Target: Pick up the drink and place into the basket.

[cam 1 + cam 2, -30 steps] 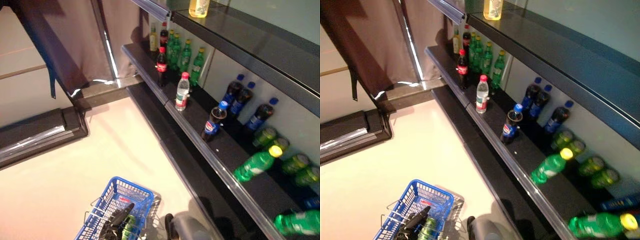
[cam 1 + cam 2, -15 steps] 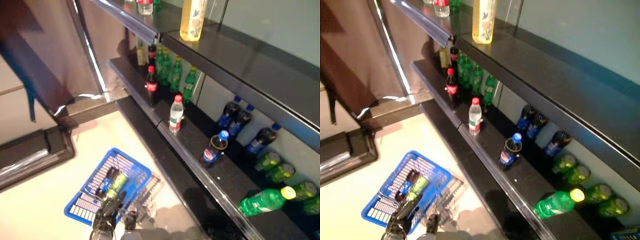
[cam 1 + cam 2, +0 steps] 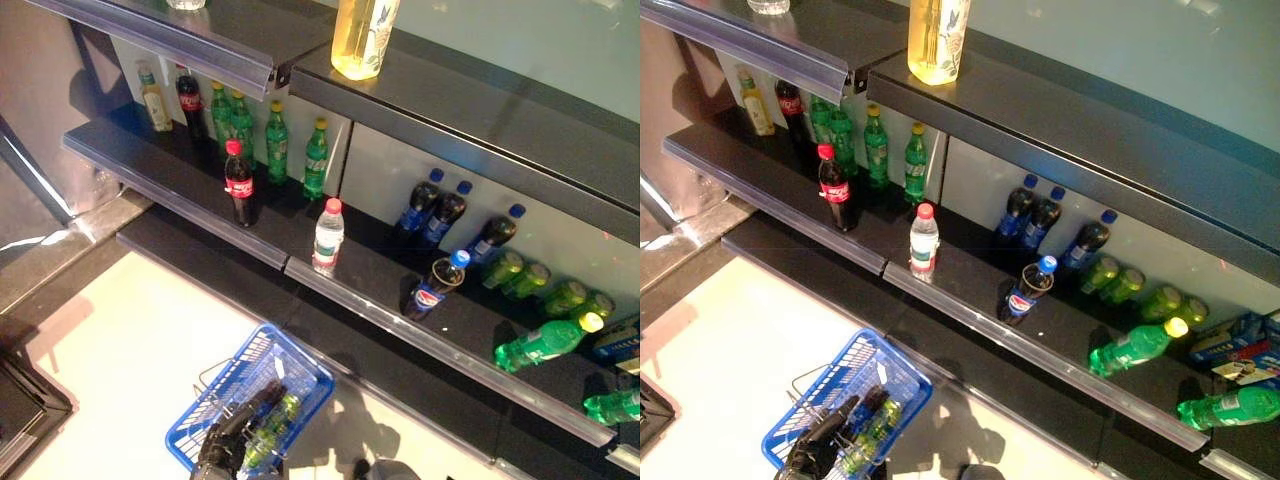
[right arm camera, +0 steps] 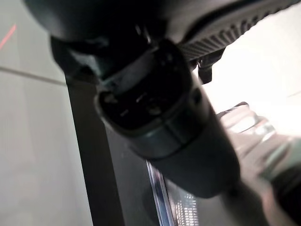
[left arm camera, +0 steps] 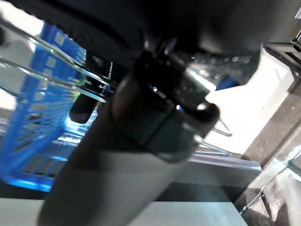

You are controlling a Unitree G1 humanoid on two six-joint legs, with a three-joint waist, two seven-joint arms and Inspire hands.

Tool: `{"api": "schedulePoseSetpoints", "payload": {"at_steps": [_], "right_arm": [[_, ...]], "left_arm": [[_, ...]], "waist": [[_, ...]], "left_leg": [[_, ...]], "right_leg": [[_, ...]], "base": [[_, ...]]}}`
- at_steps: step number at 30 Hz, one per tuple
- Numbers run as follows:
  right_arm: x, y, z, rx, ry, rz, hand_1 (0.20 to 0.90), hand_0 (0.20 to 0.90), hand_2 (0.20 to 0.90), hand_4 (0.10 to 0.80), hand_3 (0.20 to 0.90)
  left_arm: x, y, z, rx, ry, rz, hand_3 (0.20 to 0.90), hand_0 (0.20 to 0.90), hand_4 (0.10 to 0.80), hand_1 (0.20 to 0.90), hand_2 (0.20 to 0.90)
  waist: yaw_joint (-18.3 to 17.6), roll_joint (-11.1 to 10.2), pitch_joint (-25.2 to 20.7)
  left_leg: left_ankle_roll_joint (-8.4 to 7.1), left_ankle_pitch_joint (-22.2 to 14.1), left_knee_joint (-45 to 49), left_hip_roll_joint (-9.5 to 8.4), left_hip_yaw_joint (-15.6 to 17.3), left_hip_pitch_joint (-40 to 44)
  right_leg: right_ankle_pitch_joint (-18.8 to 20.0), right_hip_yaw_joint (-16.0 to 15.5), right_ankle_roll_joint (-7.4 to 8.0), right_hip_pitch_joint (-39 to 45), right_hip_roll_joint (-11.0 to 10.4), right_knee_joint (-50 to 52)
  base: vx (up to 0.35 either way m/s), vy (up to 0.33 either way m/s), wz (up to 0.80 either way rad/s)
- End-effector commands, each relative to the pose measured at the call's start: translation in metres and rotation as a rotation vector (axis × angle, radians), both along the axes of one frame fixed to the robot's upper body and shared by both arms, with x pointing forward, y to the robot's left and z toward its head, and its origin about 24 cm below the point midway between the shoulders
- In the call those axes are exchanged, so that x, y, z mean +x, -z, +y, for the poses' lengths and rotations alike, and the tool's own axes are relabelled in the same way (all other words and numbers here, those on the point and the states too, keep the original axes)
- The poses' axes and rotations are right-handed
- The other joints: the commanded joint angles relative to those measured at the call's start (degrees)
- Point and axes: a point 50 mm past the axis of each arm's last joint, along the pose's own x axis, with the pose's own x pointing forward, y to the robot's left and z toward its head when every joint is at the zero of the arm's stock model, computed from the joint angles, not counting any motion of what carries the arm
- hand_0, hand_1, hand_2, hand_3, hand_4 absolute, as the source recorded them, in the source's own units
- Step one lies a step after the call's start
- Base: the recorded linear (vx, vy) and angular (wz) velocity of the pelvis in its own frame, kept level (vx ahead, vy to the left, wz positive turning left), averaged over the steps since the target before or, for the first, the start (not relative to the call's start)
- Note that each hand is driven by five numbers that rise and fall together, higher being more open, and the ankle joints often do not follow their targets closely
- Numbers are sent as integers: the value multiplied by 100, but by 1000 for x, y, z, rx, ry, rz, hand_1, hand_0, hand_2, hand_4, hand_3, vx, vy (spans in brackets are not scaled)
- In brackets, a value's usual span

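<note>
Since half a second ago the head camera has swung along the shelves, so more of their length shows; the bottles stand as they did, and the blue basket [image 3: 310, 378] hangs low in the view with the left hand [image 3: 222, 452] at it as before.

Dark shelving [image 3: 180, 185] fills the upper part of the scene, with pale floor [image 3: 120, 340] in front of it. On the upper shelf stands a yellow bottle [image 3: 364, 35]. On the middle shelf a row of green bottles [image 3: 277, 142] stands at the back, a red-capped cola bottle [image 3: 238, 185] and a clear water bottle [image 3: 328, 238] stand near the front edge, a blue-capped cola bottle [image 3: 435, 288] stands there too, and so does a green bottle [image 3: 540, 342].

Inside the basket lies the drink [image 3: 272, 424], a green bottle, beside something dark that I cannot make out. The basket's wire handles [image 5: 56, 61] run close under the left hand, but whether its fingers curl round them cannot be told. The right hand [image 4: 164, 117] shows only as dark bulk in its wrist view; its fingers cannot be read
</note>
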Motion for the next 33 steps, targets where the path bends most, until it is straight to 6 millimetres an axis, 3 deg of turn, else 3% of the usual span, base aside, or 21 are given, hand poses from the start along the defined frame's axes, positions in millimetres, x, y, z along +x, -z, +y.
{"api": "schedulePoseSetpoints", "payload": {"at_steps": [1,3,5,8,10,12,14,15,17,18,24,28,33], "right_arm": [[27,-8,-11,-25,14,-99,900,900,900,800,900],[25,-7,-11,-20,-22,-78,900,900,900,800,900],[24,-7,-12,-28,-55,-68,900,900,900,800,900],[25,-7,-17,-51,-74,-42,900,900,900,800,900],[25,-7,-17,-51,-74,-42,900,900,900,800,900],[25,-7,-19,-58,-67,-33,900,900,900,800,900],[25,-6,-20,-61,-96,-42,900,900,900,800,900],[22,-6,-18,-60,-153,-47,900,900,900,800,900],[20,-6,-15,-63,-232,-51,900,900,900,800,900],[19,-5,-14,-66,-257,-50,900,900,900,800,900],[31,-8,-2,-66,-396,-92,900,900,900,800,900],[68,-27,21,-76,-604,-242,900,900,900,800,900],[97,-55,41,-91,-749,-402,900,900,900,800,900]], "left_arm": [[47,-38,26,85,-124,-321,200,300,100,300,300],[45,-34,20,56,-172,-313,200,300,100,300,300],[42,-32,16,35,-176,-314,200,300,100,300,300],[32,-24,4,8,-154,-287,200,300,100,300,300],[32,-24,4,8,-154,-287,200,300,100,300,300],[26,-21,1,-6,-153,-270,200,300,100,300,300],[19,-17,-3,-14,-150,-245,200,300,100,300,300],[15,-15,-2,-21,-177,-227,200,300,100,300,300],[14,-12,0,-23,-190,-202,200,300,100,300,300],[16,-12,1,-22,-184,-194,200,300,100,300,300],[24,-12,1,2,-125,-164,200,300,100,300,300],[25,-17,12,35,-129,-171,200,300,100,300,300],[31,-24,19,52,-119,-201,200,300,100,300,300]], "waist": [[123,146,-427],[131,143,-468],[189,160,-464],[383,113,-406],[383,113,-406],[426,79,-394],[447,5,-420],[449,-4,-437],[414,3,-435],[394,3,-428],[306,97,-466],[342,127,-478],[366,130,-466]], "left_leg": [[-42,-373,529,-155,686,-205],[-53,-315,564,-263,550,-249],[-110,-308,675,-302,505,-318],[-156,-358,1261,-450,-142,-724],[-156,-358,1261,-450,-142,-724],[-178,-359,1257,-318,-186,-715],[-274,-123,925,119,-302,-590],[-400,179,565,468,-419,-556],[-507,407,372,795,-356,-583],[-530,401,367,857,-318,-574],[-525,110,391,664,-209,-271],[-383,-116,386,422,-35,-52],[-339,-145,280,405,54,24]], "right_leg": [[969,70,-320,-211,199,-211],[996,292,-432,-73,332,-507],[967,251,-500,63,330,-715],[1126,549,-564,183,269,-998],[1126,549,-564,183,269,-998],[1163,543,-571,196,242,-1055],[1190,546,-551,221,199,-1090],[1128,620,-558,255,216,-1058],[1026,629,-556,278,192,-977],[985,582,-546,287,152,-944],[925,301,-306,237,-261,-667],[1082,189,-27,216,-673,-608],[1176,147,72,242,-804,-726]], "base": [[-56,-42,16],[-65,-50,9],[-71,-26,7],[-119,21,29],[-52,52,6],[-62,118,-11],[-17,237,-10],[41,290,-16],[67,313,12],[92,340,24],[97,269,12],[64,190,2],[-11,35,-16]]}}
